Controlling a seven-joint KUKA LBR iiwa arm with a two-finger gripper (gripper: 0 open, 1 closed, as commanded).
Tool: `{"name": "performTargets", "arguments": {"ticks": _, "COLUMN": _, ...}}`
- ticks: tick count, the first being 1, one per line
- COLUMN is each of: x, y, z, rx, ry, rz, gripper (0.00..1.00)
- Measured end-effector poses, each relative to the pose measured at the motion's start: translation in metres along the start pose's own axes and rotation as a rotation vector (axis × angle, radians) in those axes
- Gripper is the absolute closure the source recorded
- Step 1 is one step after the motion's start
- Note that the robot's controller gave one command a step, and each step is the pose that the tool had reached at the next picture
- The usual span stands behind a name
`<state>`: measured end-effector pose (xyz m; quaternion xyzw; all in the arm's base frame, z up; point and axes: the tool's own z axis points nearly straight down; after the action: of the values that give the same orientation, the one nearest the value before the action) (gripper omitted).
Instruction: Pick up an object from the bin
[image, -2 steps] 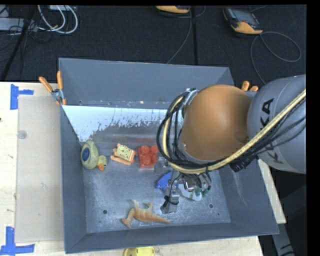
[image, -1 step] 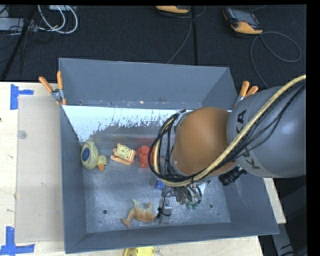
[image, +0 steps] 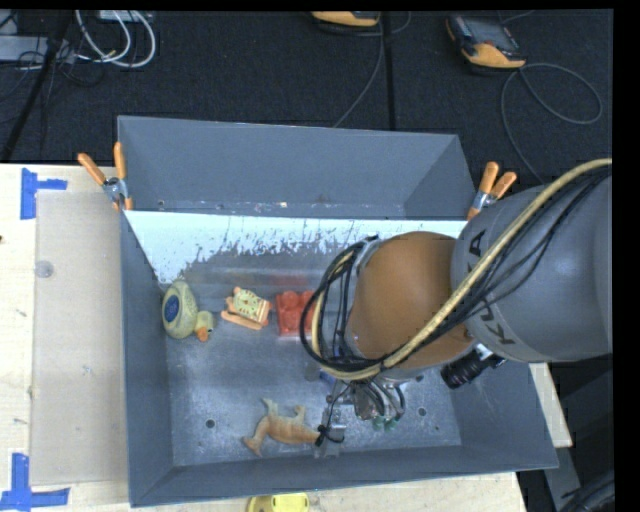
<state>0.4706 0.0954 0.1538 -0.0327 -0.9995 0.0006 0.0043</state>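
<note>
My gripper (image: 338, 420) hangs low over the front of the bin, under the arm's orange cover. Just left of it a tan toy animal (image: 278, 431) lies on its side on the bin floor. The gripper's lower tip is at the animal's right end, and I cannot tell whether it touches. Nothing shows as held.
Further back lie a red lumpy toy (image: 291, 311), partly hidden by the arm's cover, a yellow and orange block toy (image: 247, 307) and a teal and yellow duck-like toy (image: 183, 312) near the left wall. The arm's bulk covers the bin's right half.
</note>
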Motion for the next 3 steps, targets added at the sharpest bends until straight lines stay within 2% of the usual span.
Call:
{"name": "performTargets", "arguments": {"ticks": 1, "x": -0.002, "y": -0.004, "z": 0.008, "rx": -0.001, "ry": -0.003, "rz": 0.071, "gripper": 0.00}}
{"name": "performTargets", "arguments": {"ticks": 2, "x": -0.009, "y": 0.008, "z": 0.085, "rx": -0.003, "ry": -0.008, "rz": 0.082, "gripper": 0.00}}
{"name": "performTargets", "arguments": {"ticks": 3, "x": -0.005, "y": 0.005, "z": 0.082, "rx": -0.004, "ry": -0.009, "rz": 0.122, "gripper": 1.00}}
